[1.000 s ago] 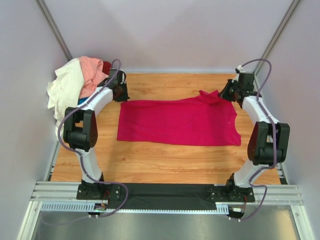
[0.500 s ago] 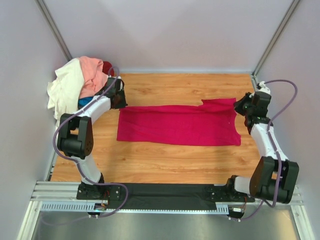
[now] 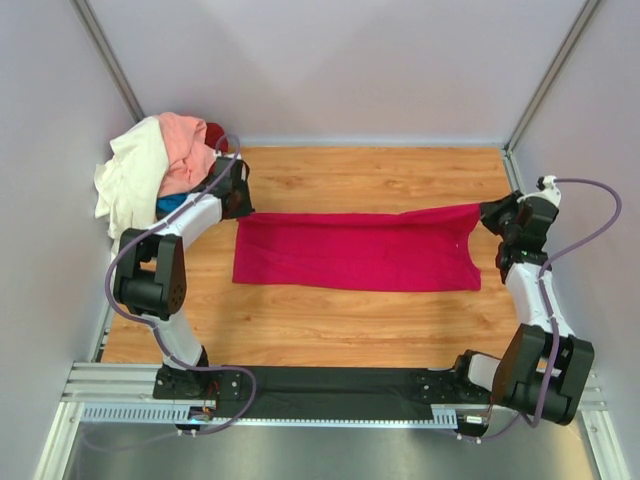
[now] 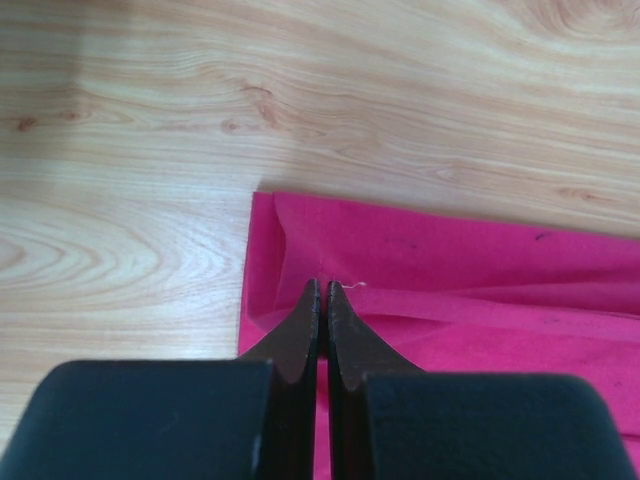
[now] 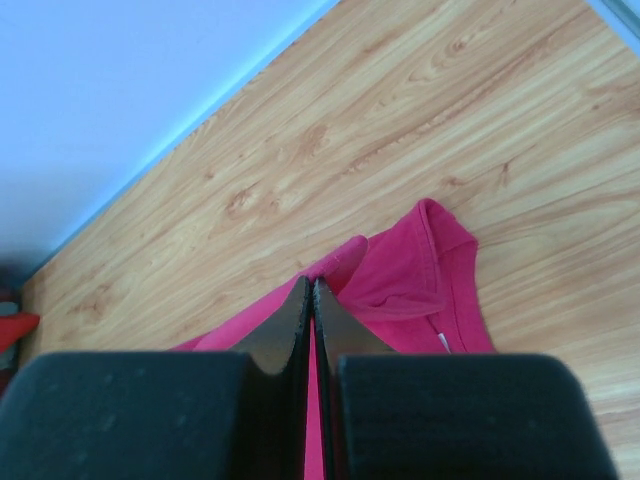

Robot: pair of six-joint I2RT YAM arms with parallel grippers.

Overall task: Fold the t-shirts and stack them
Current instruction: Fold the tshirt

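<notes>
A magenta-pink t-shirt (image 3: 355,250) lies stretched across the wooden table, folded into a long band. My left gripper (image 3: 243,203) is shut on its far left corner; in the left wrist view the closed fingertips (image 4: 321,287) pinch the shirt's hem (image 4: 480,270). My right gripper (image 3: 490,212) is shut on the far right corner and holds it pulled up and taut; in the right wrist view the tips (image 5: 311,285) clamp the cloth beside the neckline (image 5: 440,260). A heap of cream-white (image 3: 128,180), salmon pink (image 3: 185,145), red and blue shirts sits at the far left.
The table (image 3: 360,170) is walled in by pale panels on three sides. A black rail (image 3: 330,385) with the arm bases runs along the near edge. The heap of shirts overhangs the table's far left corner.
My right gripper has swung outward to the right with the shirt's corner, pulling the far edge straight and taut. The left gripper has kept its hold at the left corner.
</notes>
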